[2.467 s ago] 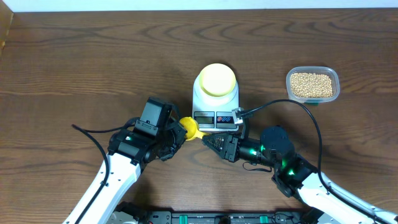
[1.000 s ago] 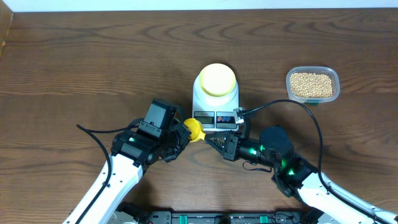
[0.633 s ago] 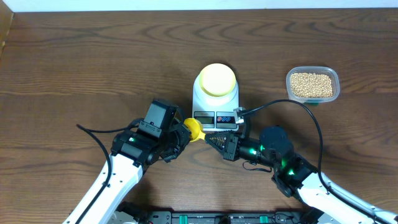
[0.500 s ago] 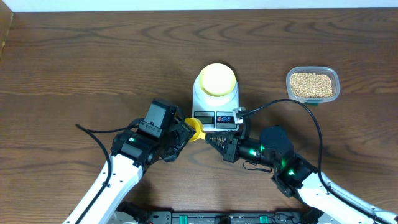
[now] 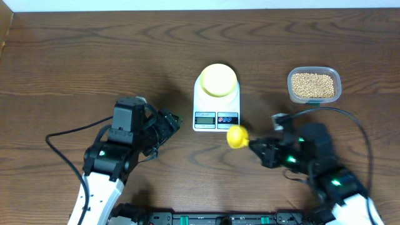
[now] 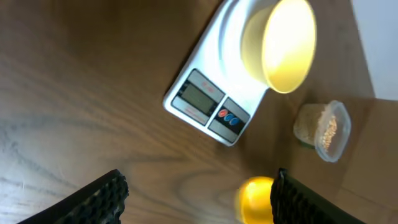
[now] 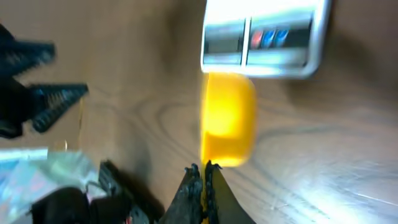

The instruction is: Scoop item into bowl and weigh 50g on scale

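Pinching a round yellow plastic measuring spoon [image 5: 236, 136] in the right gripper [image 5: 255, 145], just in front of the white rounded-rectangular digital scale [image 5: 200, 103] bearing the small pale-yellow bowl [image 5: 217, 80]. Holding the left gripper [image 5: 167, 122] spread, left of the scale; small beige beans [image 5: 312, 86] in a clear plastic tub [image 5: 338, 78], well apart from the right gripper.

One each: scale [image 5: 216, 119], bowl [image 5: 217, 80], tub [image 5: 338, 78], spoon [image 5: 236, 136]
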Robot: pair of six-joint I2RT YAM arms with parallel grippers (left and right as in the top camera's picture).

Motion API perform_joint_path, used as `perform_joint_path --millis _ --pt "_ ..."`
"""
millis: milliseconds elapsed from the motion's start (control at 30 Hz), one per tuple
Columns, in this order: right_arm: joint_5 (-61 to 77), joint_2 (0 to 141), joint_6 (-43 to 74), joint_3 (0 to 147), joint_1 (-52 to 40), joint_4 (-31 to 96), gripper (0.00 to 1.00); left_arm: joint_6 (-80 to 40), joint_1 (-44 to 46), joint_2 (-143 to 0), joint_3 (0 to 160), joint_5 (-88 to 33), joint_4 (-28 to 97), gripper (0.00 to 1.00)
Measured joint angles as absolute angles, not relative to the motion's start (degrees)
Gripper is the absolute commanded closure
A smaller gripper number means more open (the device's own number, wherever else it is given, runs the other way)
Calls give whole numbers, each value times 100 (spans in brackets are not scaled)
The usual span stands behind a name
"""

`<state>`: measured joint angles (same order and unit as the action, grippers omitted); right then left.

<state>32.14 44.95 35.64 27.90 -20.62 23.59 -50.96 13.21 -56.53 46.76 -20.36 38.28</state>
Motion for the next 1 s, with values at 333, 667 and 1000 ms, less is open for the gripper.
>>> perform_joint_path --millis 333,667,1000 --pt "1203 3234 2512 4987 -1107 5459 99 -5419 1474 -5684 4685 -2104 3039 93" --pt "823 3251 2425 4987 -1105 5358 99 -5398 3430 -7476 4696 -906 1758 93" --pt "764 3256 2421 4987 -1105 5343 99 -5398 3763 -9330 4698 -624 167 93"
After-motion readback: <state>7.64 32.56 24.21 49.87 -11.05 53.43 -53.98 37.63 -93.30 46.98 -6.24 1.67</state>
